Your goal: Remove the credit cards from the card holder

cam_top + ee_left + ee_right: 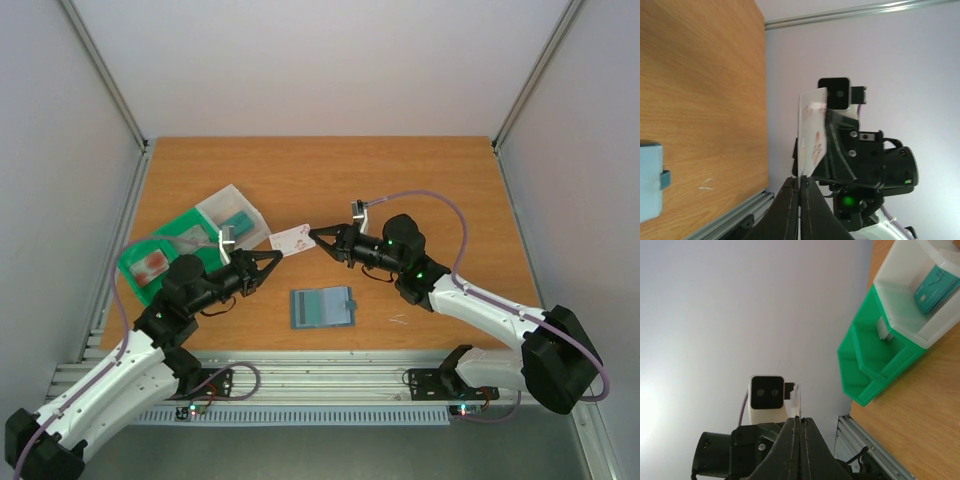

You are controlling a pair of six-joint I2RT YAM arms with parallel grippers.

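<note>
Two sets of fingers are clenching one thin, flat, whitish credit card (812, 132) with blurry reddish marks, unreadable: the left fingers (787, 212) and right fingers (787, 445) are pinching opposite edges above the wood-grain counter (400, 180). The slate-blue card holder (322, 307) is lying open below, near a green plastic tray (862, 370).

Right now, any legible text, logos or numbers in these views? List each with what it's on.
No text is legible in any view.
white card, pinched by left gripper and right gripper: reddish marks, too blurred to read.
teal block in the clear box: pale marks, too small to read.
card holder: no print visible.
</note>
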